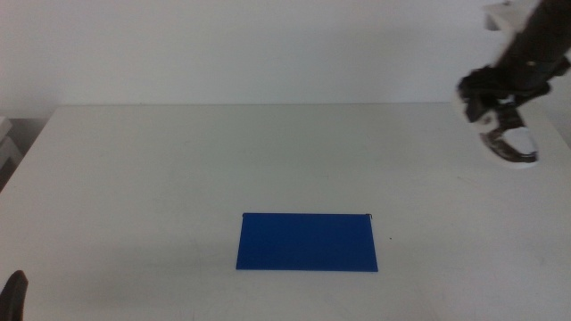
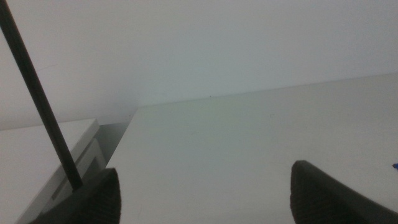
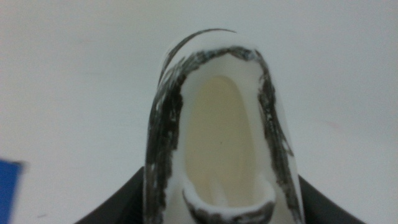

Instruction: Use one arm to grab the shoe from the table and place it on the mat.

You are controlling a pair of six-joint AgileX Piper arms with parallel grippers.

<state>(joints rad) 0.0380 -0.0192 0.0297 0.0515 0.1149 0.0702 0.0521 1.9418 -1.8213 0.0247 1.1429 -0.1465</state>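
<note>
— So, from the middle view, what lies about the mat?
— Nothing but bare white table. The blue mat sits flat toward the near edge, well apart from the shoe, which is at the far right corner, gripped by the right gripper with its toe tilted down — whether it touches the tabletop I cannot tell. The arm comes down from the upper right. Open surface runs between shoe and mat.
— And the left gripper?
— Only a dark tip at the bottom left corner, waiting.
— Its wrist view?
— Two dark jaws set wide apart with nothing between them, table beyond, its far edge against the wall, and a thin black cable slanting across.
— The right wrist view?
— The shoe fills it, opening toward the camera, jaws pressed on both sides; a sliver of mat at the side.
</note>
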